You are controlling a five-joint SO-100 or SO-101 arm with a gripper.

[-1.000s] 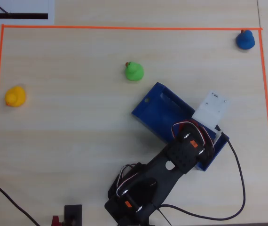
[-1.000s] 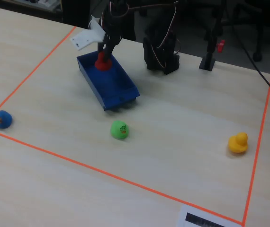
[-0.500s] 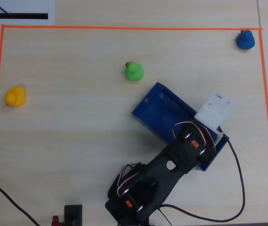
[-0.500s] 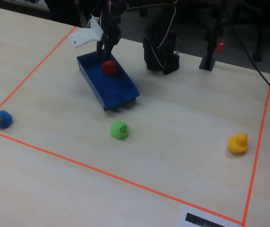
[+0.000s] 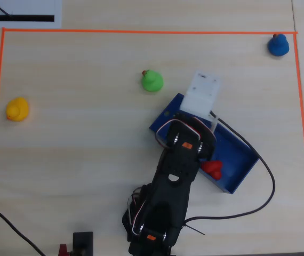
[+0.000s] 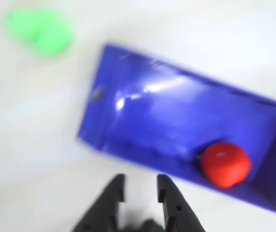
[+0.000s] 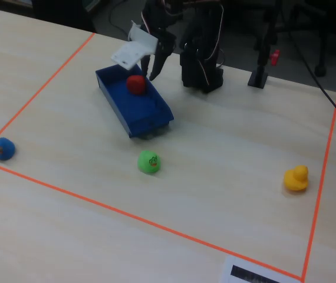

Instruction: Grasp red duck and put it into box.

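The red duck (image 5: 213, 169) lies loose inside the blue box (image 5: 236, 153), near the end without the hole. It is also visible in the wrist view, where the red duck (image 6: 224, 163) rests on the floor of the box (image 6: 176, 111) at the lower right. My gripper (image 6: 140, 186) is nearly closed and empty, its dark fingers (image 6: 115, 189) hovering over the box near its hole end. From the fixed view my gripper (image 7: 154, 66) hangs above the box (image 7: 140, 113) rim, right of the red duck (image 7: 135, 84). The arm hides the gripper in the overhead view.
A green duck (image 5: 152, 80) sits beyond the box's hole end, a blue duck (image 5: 278, 45) in the far right corner, a yellow duck (image 5: 17, 109) at the left. Orange tape (image 5: 141, 31) frames the work area. The arm base (image 7: 202, 59) stands behind the box.
The gripper let go of the red duck, which dropped into the box. The arm then lifted and swung left in the overhead view, away from the duck.
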